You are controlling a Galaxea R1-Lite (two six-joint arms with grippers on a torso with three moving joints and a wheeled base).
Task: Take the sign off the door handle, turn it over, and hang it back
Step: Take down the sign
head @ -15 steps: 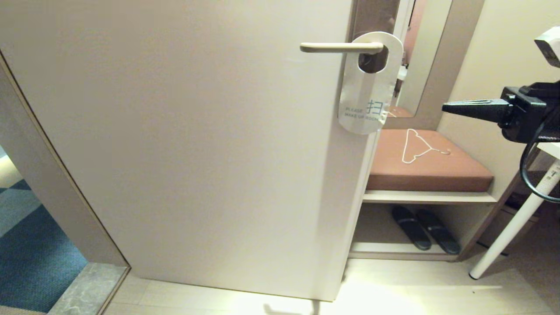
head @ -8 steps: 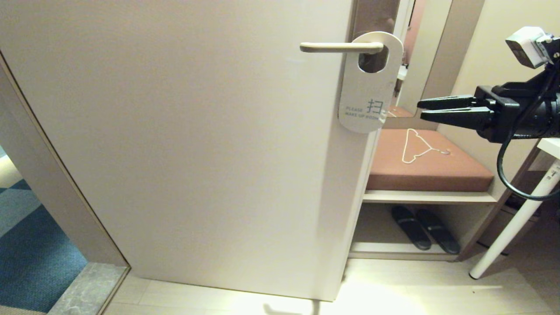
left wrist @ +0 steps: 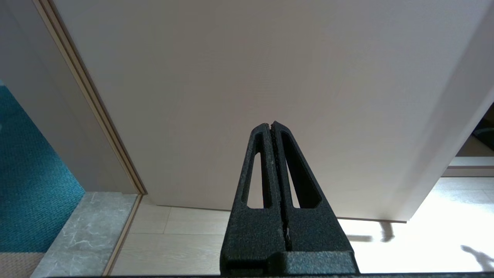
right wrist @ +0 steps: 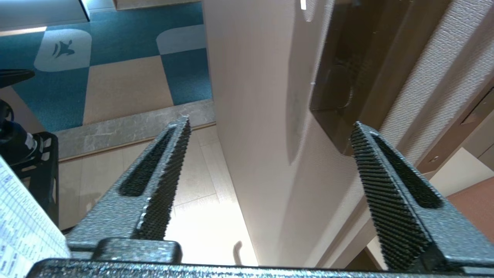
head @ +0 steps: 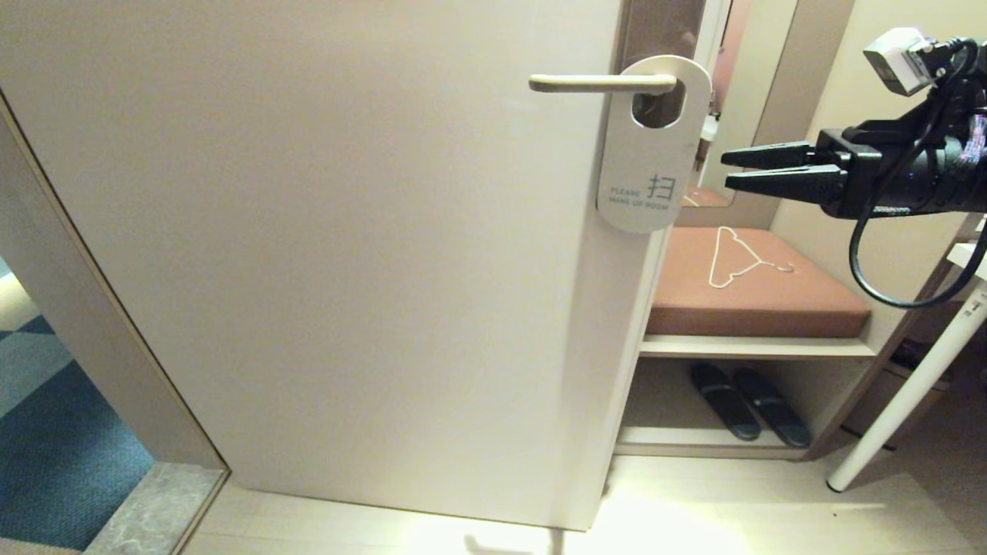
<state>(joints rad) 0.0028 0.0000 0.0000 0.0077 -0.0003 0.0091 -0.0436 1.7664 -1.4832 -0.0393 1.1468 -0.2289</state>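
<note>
The sign [head: 651, 146] hangs by its oval hole on the door handle [head: 597, 82], white face out, reading "PLEASE MAKE UP ROOM". The handle is a slim beige lever on the cream door [head: 347, 254]. My right gripper [head: 725, 171] is level with the sign's lower half, a short way to its right and apart from it. It is open with nothing between its fingers. In the right wrist view the right gripper [right wrist: 271, 121] straddles the door's edge from a distance, below the dark plate [right wrist: 339, 69]. My left gripper [left wrist: 270, 124] is shut and empty, low down, facing the door's lower part.
Right of the door stands a bench with a brown cushion [head: 752, 297], a white wire hanger [head: 732, 258] on it and dark slippers [head: 748, 412] on the shelf beneath. A white table leg [head: 910, 393] slants at far right. Blue carpet [head: 54, 439] lies past the door frame.
My right gripper has moved left towards the sign and risen a little, and its fingers have gone from shut to open. The sign still hangs on the handle. The left gripper has not moved.
</note>
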